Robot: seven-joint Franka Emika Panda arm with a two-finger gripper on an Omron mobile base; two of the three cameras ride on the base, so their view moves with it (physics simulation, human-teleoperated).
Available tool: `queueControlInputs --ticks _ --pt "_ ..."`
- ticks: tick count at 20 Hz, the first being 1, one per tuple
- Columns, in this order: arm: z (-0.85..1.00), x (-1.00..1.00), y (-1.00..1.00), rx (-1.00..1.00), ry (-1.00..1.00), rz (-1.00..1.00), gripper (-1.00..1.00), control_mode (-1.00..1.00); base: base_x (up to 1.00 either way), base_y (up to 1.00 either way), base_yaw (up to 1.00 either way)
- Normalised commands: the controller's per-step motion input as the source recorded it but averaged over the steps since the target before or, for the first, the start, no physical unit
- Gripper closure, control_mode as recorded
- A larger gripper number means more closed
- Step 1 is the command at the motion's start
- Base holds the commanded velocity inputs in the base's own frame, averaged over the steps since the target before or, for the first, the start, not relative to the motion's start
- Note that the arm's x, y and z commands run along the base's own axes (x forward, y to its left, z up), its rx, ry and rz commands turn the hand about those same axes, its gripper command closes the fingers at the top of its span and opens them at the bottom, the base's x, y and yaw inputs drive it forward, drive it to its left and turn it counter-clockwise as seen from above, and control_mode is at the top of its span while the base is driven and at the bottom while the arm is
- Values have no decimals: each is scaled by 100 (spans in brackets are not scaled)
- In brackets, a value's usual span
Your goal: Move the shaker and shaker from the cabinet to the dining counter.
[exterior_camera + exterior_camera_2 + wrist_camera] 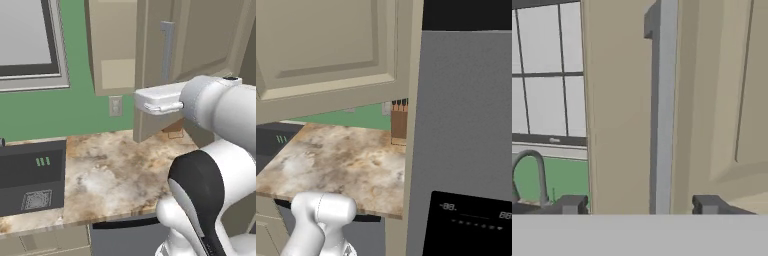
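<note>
Gripper point(639, 205) released, jaws wide apart astride the cabinet point(622, 100) handle point(664, 100). Back straight off; don't snag the door.

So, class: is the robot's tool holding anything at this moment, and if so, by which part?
Nothing is held. The tool stands open, its fingertips either side of the cabinet door's long metal handle, with visible gaps and no contact.

Place: a rendered home kitchen.
Storage: a beige panelled wall cabinet point(200, 35) hung at upper right of the left base view.
Worktop: a brown-and-beige marbled stone counter point(115, 170) ran below.
Appliances: a grey refrigerator point(466, 130) stood right.
Tools: a wooden knife block point(399, 122) sat mid-frame.
Sink: a curved grey faucet point(534, 172) rose lower left.
</note>
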Motion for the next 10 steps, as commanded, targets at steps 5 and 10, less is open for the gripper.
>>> queueControlInputs --ticks 5,10 --pt "0 -59 39 -12 -21 0 -100 -100 0 0 0" --pt "0 -6 64 -17 -3 0 -100 -100 0 0 0"
